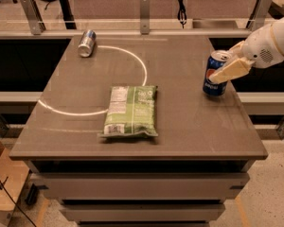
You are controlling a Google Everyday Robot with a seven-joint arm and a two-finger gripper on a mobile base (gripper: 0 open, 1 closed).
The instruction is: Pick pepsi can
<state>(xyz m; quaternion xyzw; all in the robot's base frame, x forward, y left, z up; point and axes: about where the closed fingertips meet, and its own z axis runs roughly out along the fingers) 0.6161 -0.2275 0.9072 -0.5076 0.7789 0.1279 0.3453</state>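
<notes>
Partway: tan gripper (pixel 222 70) meets the upright dark blue aluminium pepsi can (pixel 214 86) at the grey bench's (pixel 180 126) right edge; grasp impossible to tell, can not yet lifted.

Upright dark blue pepsi can (pixel 211 87), silver top, gripper (pixel 225 66) touching its side

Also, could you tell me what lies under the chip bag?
Only table shows around the bag; the white arc runs under it, that stretch hidden. The gripper is at the pepsi can, by the right edge.
</notes>
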